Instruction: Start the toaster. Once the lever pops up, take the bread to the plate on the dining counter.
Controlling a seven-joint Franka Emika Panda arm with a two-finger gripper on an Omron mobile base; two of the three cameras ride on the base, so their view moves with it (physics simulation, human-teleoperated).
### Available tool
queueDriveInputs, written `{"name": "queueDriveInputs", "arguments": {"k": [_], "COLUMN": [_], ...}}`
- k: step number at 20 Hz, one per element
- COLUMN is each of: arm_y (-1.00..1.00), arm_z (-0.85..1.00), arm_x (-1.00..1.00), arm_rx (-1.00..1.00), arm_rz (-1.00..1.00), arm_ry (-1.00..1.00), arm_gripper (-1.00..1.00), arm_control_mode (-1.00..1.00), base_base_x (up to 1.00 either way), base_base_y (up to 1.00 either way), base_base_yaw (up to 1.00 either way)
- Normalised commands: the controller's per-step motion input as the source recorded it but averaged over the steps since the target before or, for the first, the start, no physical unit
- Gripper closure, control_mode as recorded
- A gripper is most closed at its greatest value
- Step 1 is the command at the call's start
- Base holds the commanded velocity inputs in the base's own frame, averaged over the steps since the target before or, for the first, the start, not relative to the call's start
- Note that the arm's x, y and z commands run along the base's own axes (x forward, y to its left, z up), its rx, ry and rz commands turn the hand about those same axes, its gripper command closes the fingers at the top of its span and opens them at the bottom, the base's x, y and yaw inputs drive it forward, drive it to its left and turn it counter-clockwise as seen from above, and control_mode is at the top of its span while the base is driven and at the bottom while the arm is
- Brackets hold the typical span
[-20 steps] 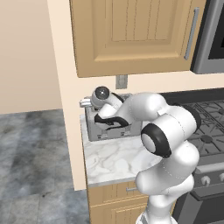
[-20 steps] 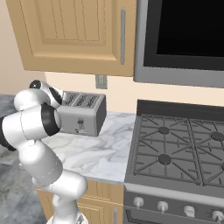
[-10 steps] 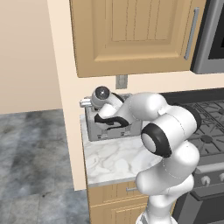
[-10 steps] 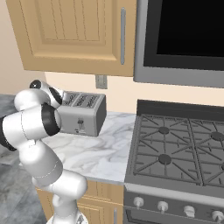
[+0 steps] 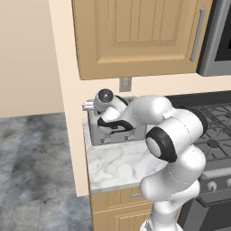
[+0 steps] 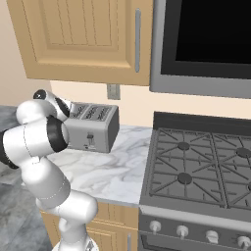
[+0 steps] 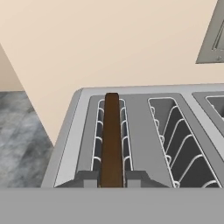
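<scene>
On the marble worktop beside the stove, left base view, the toaster (image 5: 118, 133) sits under my bent arm; in the right base view it stands against the wall (image 6: 93, 126); in the hand view my fingers (image 7: 87, 178) pinch the bread (image 7: 111, 140) upright in its outer slot.

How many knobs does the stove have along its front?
4, in a row on the stove front panel in the right base view. More may lie beyond the picture's edge.
</scene>
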Motion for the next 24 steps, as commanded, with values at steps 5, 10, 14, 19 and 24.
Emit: {"name": "queueDriveInputs", "arguments": {"k": [5, 10, 14, 19, 24], "arm_y": [0.00, 0.00, -0.06, -0.01, 0.00], "arm_z": [0.00, 0.00, 0.00, 0.02, 0.26], "arm_x": [0.00, 0.00, 0.00, -0.01, 0.00], "arm_rx": [0.00, 0.00, 0.00, 0.00, 0.00], "arm_rz": [0.00, 0.00, 0.00, 0.00, 0.00], "arm_ry": [0.00, 0.00, -0.01, -0.11, -0.08], "arm_gripper": [1.00, 1.00, 1.00, 1.00, 1.00], "arm_control_mode": [-1.00, -1.00, -1.00, -1.00, -1.00], "base_base_x": [0.00, 0.00, 0.00, 0.00, 0.00], "base_base_y": [0.00, 0.00, 0.00, 0.00, 0.00], "base_base_yaw": [0.00, 0.00, 0.00, 0.00, 0.00]}}
